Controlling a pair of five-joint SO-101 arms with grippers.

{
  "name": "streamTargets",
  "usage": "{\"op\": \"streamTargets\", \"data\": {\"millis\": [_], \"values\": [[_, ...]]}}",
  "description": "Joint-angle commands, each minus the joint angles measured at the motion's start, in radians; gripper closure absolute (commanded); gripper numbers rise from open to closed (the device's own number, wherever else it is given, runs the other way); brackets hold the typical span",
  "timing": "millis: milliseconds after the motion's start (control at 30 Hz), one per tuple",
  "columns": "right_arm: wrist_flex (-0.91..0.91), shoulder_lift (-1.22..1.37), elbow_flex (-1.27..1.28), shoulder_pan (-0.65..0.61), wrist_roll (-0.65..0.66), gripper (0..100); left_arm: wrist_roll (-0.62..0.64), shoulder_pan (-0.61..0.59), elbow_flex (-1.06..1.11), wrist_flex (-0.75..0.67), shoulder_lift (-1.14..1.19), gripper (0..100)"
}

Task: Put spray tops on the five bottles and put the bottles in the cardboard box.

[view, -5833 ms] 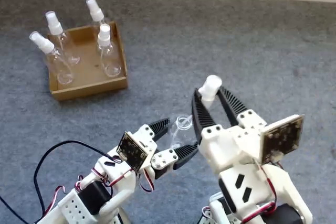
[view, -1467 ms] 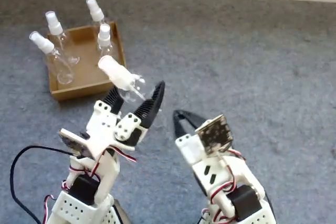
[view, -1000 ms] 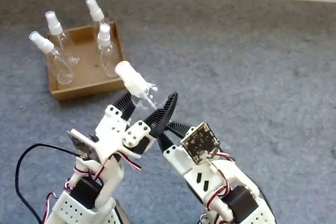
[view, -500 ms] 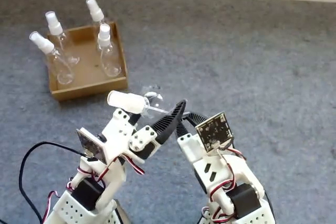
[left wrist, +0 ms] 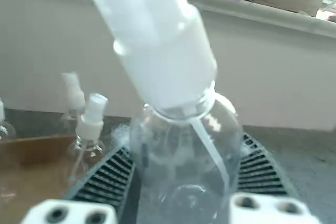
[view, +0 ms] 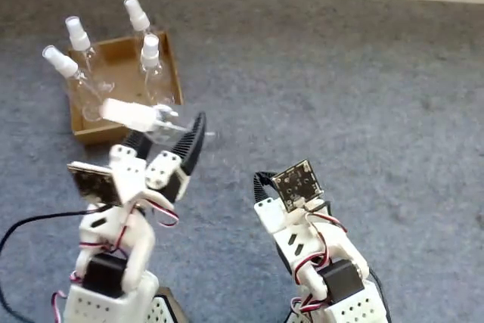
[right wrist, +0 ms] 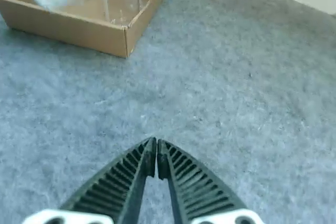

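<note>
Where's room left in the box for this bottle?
Bare floor down the middle of the brown cardboard box, between the two clear white-topped spray bottles at its left wall and the two at its right wall. Both walls are crowded.

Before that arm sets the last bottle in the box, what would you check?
1. The spray top sits on the held bottle: ok.
2. The left end effector is shut on that bottle: ok.
3. Free floor in the cardboard box beside the four standing bottles: ok.
4. Held bottle upright: not ok, it is tilted.
5. Held bottle over the box opening: cannot tell.
6. The right end effector is away from the box: ok, shut over the carpet.
</note>
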Motion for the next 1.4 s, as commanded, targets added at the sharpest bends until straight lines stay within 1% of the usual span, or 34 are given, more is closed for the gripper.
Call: {"op": "streamTargets", "data": {"millis": [0, 67, 133, 333, 433, 500, 600, 733, 967, 1133, 1267, 1367], "values": [[-0.031, -0.012, -0.013, 0.015, -0.005, 99.4, -0.112, -0.104, -0.216, 0.098, -0.004, 90], [-0.033, -0.012, -0.013, 0.015, -0.005, 99.4, -0.189, -0.137, -0.269, 0.126, 0.013, 90], [-0.035, -0.012, -0.013, 0.015, -0.005, 99.4, -0.235, -0.176, -0.323, 0.149, 0.082, 90], [-0.157, -0.012, 0.070, 0.016, -0.005, 99.4, -0.239, -0.280, -0.506, 0.146, 0.467, 90], [-0.239, -0.012, 0.130, 0.016, -0.005, 99.4, -0.244, -0.312, -0.526, 0.137, 0.641, 90], [-0.269, -0.012, 0.157, 0.016, -0.005, 99.4, -0.244, -0.326, -0.518, 0.068, 0.734, 90], [-0.292, -0.012, 0.174, 0.018, -0.005, 99.4, -0.245, -0.360, -0.490, -0.078, 0.852, 90], [-0.292, -0.012, 0.174, 0.021, -0.008, 99.4, -0.245, -0.367, -0.447, -0.253, 0.975, 90], [-0.291, -0.012, 0.174, 0.021, -0.006, 99.4, -0.247, -0.371, -0.444, -0.433, 1.173, 90], [-0.289, -0.012, 0.174, 0.022, -0.006, 99.4, -0.247, -0.407, -0.444, -0.588, 1.317, 90], [-0.289, -0.010, 0.174, 0.022, -0.006, 99.4, -0.322, -0.415, -0.444, -0.686, 1.426, 90], [-0.289, -0.010, 0.174, 0.022, -0.006, 99.4, -0.325, -0.417, -0.443, -0.752, 1.489, 90]]}}
